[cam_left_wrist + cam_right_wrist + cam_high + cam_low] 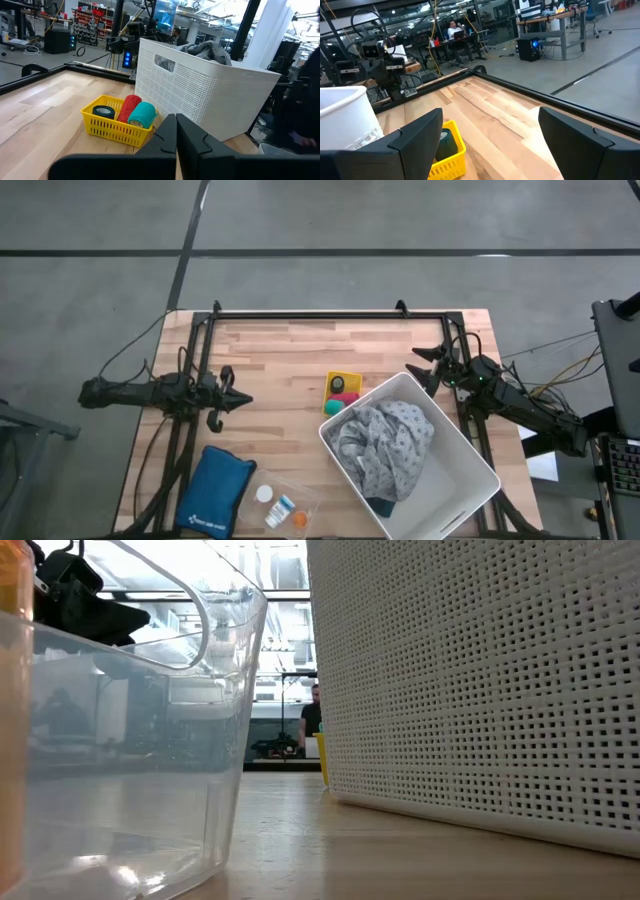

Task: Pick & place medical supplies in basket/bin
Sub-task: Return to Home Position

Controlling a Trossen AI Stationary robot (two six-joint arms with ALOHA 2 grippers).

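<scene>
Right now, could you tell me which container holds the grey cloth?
The white bin, the largest, has the cloth; the yellow basket holds rolls, the clear bin bottles.

left gripper (242,400) closed, right gripper (417,363) spread wide
</scene>
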